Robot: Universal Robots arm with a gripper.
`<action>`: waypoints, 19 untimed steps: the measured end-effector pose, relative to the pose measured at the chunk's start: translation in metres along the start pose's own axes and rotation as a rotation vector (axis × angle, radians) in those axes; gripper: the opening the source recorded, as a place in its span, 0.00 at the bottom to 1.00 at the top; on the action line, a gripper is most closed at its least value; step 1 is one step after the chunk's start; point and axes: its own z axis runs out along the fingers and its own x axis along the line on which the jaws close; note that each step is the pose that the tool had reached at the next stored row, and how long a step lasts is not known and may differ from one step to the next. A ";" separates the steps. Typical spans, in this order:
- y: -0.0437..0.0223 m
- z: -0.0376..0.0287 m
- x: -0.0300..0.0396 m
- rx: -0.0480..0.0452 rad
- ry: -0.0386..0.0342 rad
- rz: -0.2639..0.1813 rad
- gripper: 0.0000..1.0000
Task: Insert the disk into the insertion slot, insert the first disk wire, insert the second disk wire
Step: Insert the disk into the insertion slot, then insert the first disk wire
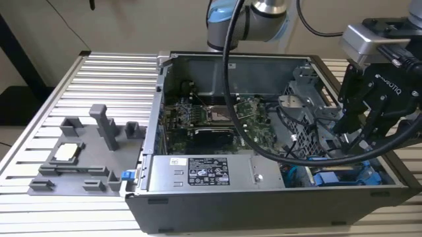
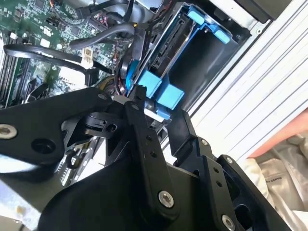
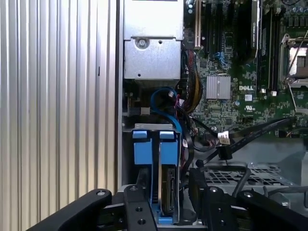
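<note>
Bright blue plastic frames the disk point(image 3: 169, 190), a flat silver-grey rectangular hard drive. It sits edge-up inside the insertion slot point(image 1: 301, 133), a grey sheet-metal bay with a perforated wall, low on the exterior view's right. In the first wrist view two square blue tabs point(image 3: 144, 151) crown the frame's end, side by side. The black jointed metal claw point(image 2: 160, 105) hangs above the bay, clear of the frame. It is part open, not clenched on the frame. One glossy blue ribbon cable point(image 3: 161, 94) arches just beyond the tabs, among several black wires. The open dark steel computer case point(image 1: 264, 212) holds three large parts: the bay, one green circuit board point(image 1: 218, 118) and one silver boxy power supply point(image 1: 204, 173) with a white label. The case stands on a ribbed aluminium bench point(image 1: 112, 74). On the exterior view's left lies one light grey plastic fixture tray point(image 1: 86, 170) with upright posts, and one small pale square part point(image 1: 68, 152) rests in it.
</note>
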 end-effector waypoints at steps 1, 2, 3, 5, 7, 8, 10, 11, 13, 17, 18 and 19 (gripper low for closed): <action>0.0005 -0.0001 -0.0002 0.0135 -0.0032 0.000 0.47; 0.0009 0.0000 -0.0003 0.0289 -0.0068 -0.001 0.47; 0.0013 -0.0001 -0.0005 0.0466 -0.0099 -0.001 0.47; 0.0021 0.0000 -0.0008 0.0814 -0.0153 -0.002 0.47; 0.0029 0.0001 -0.0014 0.1101 -0.0200 -0.003 0.47; 0.0032 0.0003 -0.0023 0.1200 -0.0214 -0.004 0.47; 0.0039 0.0010 -0.0047 0.1372 -0.0226 -0.007 0.47; 0.0042 0.0013 -0.0060 0.1445 -0.0228 -0.008 0.47; 0.0048 0.0023 -0.0094 0.1607 -0.0235 -0.010 0.47; 0.0060 0.0034 -0.0160 0.1833 -0.0238 -0.016 0.47; 0.0064 0.0035 -0.0173 0.1863 -0.0240 -0.019 0.47; 0.0067 0.0035 -0.0186 0.1893 -0.0242 -0.023 0.47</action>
